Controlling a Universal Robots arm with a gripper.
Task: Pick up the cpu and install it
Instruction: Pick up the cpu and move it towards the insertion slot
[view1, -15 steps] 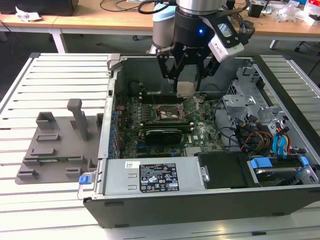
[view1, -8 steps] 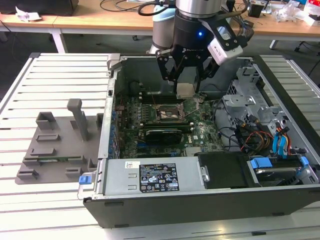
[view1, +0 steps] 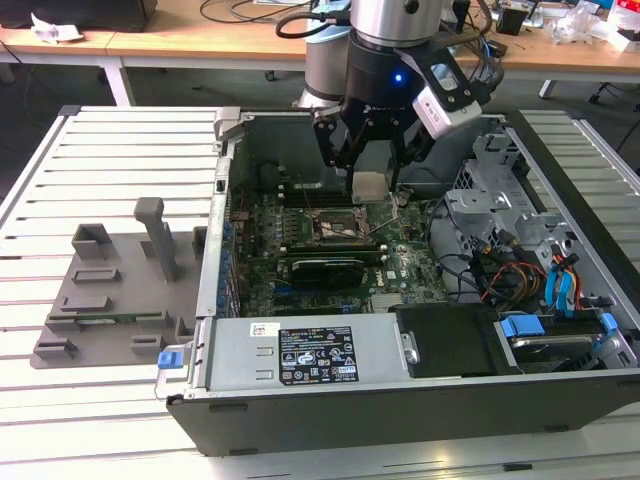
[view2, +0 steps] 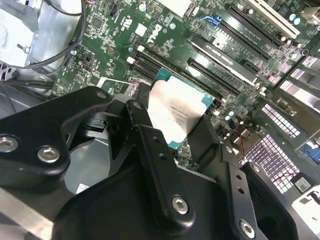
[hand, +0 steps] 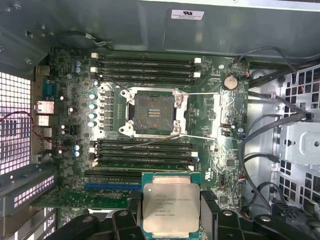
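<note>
My gripper (view1: 369, 170) hangs inside the open computer case (view1: 400, 410), shut on the cpu (view1: 370, 186). The cpu is a square chip with a silver-grey top and a green rim, and in both wrist views it sits clamped between two black fingers (view2: 141, 117). In the first wrist view the cpu (hand: 170, 205) is held level above the motherboard (hand: 215, 115), off to one side of the socket (hand: 154, 112). The socket stands open and bare inside its metal frame. In the exterior view the socket (view1: 335, 228) lies just toward the exterior view's left of the held chip.
A grey holder tray (view1: 110, 290) with upright posts lies on the slatted table at the exterior view's left. Inside the case are a labelled power supply (view1: 300, 355), a metal drive cage (view1: 500, 200), cables (view1: 500, 275) and memory slots (hand: 145, 67) flanking the socket.
</note>
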